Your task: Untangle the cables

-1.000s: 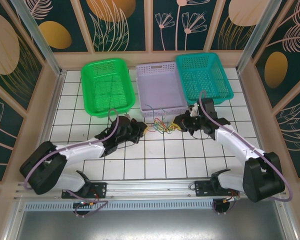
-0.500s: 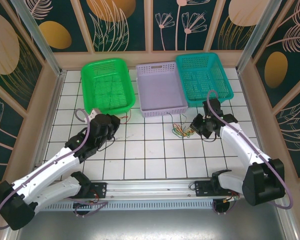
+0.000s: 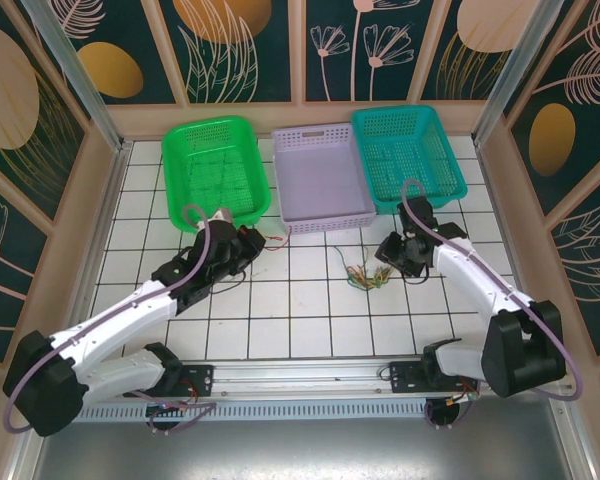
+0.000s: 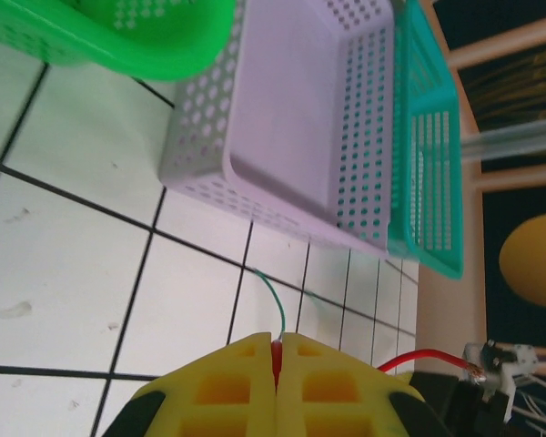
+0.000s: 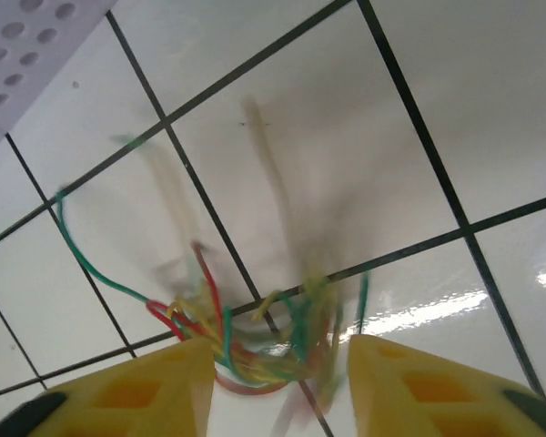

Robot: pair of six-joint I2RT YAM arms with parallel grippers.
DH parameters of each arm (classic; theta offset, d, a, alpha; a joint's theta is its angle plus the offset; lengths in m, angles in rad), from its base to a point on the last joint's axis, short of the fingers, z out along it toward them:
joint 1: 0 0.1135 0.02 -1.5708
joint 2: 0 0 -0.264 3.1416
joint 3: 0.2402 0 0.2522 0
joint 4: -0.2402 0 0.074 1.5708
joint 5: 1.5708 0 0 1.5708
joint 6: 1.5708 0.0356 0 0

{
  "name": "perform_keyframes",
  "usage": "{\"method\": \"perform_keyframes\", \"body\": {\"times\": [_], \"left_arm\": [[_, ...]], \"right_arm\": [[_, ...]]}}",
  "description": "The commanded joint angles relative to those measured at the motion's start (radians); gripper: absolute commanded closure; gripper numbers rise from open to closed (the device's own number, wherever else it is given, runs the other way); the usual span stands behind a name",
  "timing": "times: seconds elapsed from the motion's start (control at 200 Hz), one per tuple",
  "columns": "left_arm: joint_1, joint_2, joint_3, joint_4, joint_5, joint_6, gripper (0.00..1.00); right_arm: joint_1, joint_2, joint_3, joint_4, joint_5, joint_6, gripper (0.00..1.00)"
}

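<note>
Yellow fingers of the right claw (image 5: 280,364) stand apart, the tangled cables (image 5: 232,350) lying on the white tiles (image 5: 300,109) between their tips. The left claw (image 4: 276,355) is pinched tight on one red cable (image 4: 275,305), near the lilac basket (image 4: 282,109).

three baskets (image 3: 212,124), two arms (image 3: 130,320), one cable tangle (image 3: 365,275)

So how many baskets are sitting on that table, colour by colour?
Green basket: 1
Lilac basket: 1
Teal basket: 1
Total: 3
</note>
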Motion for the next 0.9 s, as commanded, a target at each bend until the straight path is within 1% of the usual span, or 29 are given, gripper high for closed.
{"method": "perform_keyframes", "body": {"times": [0.0, 0.045, 0.115, 0.23, 0.27, 0.33, 0.505, 0.681, 0.706, 0.796, 0.896], "left_arm": [[0.003, 0.031, 0.042, 0.082, 0.078, 0.048, 1.00], [0.004, 0.042, 0.047, 0.092, 0.083, 0.044, 1.00], [0.003, 0.070, 0.067, 0.092, 0.099, 0.042, 1.00], [0.003, 0.122, 0.099, 0.097, 0.147, 0.015, 1.00], [0.003, 0.132, 0.106, 0.098, 0.160, 0.005, 1.00], [0.003, 0.142, 0.116, 0.094, 0.171, -0.008, 1.00], [0.002, 0.166, 0.145, 0.068, 0.200, -0.019, 1.00], [0.003, 0.180, 0.153, 0.074, 0.217, -0.024, 1.00], [0.003, 0.182, 0.154, 0.077, 0.223, -0.025, 1.00], [0.003, 0.184, 0.153, 0.087, 0.234, -0.032, 1.00], [0.003, 0.182, 0.147, 0.097, 0.244, -0.034, 1.00]], "right_arm": [[0.092, -0.072, 0.144, -0.041, 0.110, -0.036, 0.46], [0.146, -0.085, 0.189, -0.041, 0.146, -0.035, 0.43], [0.232, -0.098, 0.229, -0.012, 0.163, -0.045, 0.42], [0.421, -0.103, 0.216, 0.175, 0.136, -0.101, 0.43], [0.470, -0.096, 0.207, 0.234, 0.136, -0.118, 0.43], [0.511, -0.070, 0.201, 0.292, 0.160, -0.135, 0.43], [0.515, 0.006, 0.215, 0.360, 0.165, -0.156, 0.44], [0.510, 0.074, 0.222, 0.391, 0.157, -0.133, 0.54], [0.508, 0.077, 0.218, 0.397, 0.161, -0.126, 0.56], [0.485, 0.086, 0.216, 0.409, 0.177, -0.101, 0.68], [0.449, 0.088, 0.214, 0.419, 0.165, -0.081, 0.82]]}}
